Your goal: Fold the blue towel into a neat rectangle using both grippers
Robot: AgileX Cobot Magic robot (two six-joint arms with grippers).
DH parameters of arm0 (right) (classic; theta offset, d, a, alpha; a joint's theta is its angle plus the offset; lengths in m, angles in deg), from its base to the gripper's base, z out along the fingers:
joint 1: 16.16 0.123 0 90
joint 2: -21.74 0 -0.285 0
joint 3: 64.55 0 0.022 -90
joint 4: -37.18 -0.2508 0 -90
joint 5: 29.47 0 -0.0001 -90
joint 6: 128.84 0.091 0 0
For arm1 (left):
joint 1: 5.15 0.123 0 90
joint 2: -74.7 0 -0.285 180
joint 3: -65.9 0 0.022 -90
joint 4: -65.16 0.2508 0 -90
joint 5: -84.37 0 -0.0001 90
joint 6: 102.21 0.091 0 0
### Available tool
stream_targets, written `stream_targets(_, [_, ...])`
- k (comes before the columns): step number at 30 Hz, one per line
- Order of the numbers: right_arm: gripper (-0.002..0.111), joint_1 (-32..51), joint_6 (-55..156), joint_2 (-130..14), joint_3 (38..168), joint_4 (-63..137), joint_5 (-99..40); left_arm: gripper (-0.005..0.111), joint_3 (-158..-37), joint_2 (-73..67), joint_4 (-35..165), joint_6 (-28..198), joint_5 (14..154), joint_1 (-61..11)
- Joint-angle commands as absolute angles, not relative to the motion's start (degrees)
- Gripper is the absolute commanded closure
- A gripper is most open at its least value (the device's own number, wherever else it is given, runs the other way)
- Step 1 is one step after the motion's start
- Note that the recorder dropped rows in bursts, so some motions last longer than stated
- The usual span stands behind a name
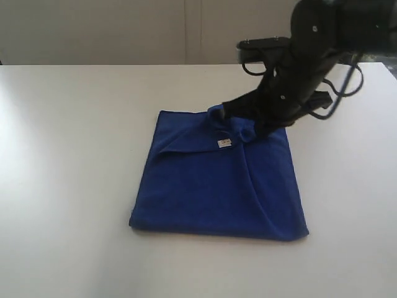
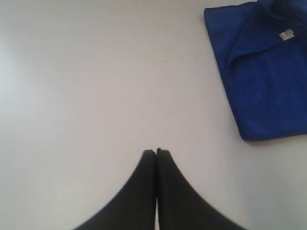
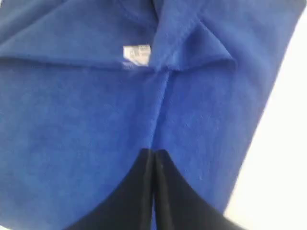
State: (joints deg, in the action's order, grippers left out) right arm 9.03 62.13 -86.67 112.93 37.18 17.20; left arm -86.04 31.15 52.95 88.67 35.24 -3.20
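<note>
blue towel (image 1: 217,186) folded, left pincer (image 2: 156,152) closed, seen only in wrist view

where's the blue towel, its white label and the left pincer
blue towel (image 1: 211,192): exterior view, flat middle of the cloth
white label (image 1: 224,143): exterior view, centre of the tag
left pincer (image 2: 156,151): left wrist view, midway between its shut fingertips
</note>
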Motion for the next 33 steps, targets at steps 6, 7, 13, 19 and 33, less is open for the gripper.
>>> stream_targets(6, [0.108,8.79,61.31,-76.91,97.63,39.59,11.54,0.107,-85.63,31.54,50.22,87.84,38.19,-3.03])
stream_targets(7, [0.108,8.79,61.31,-76.69,97.09,39.70,11.26,0.107,-85.63,31.54,49.81,87.84,37.69,-3.03])
stream_targets(13, [0.108,2.64,61.31,-76.41,92.90,39.59,8.02,0.107,-83.94,15.38,27.48,98.22,43.25,-3.36])
stream_targets(19, [0.108,1.89,57.43,-77.49,91.66,35.19,9.02,0.107,-85.70,-17.47,15.84,113.09,52.59,-20.60])
stream_targets(33, [0.108,2.03,37.85,-82.53,81.43,8.75,0.61,0.107,-85.68,-32.21,15.85,112.15,65.81,-33.89])
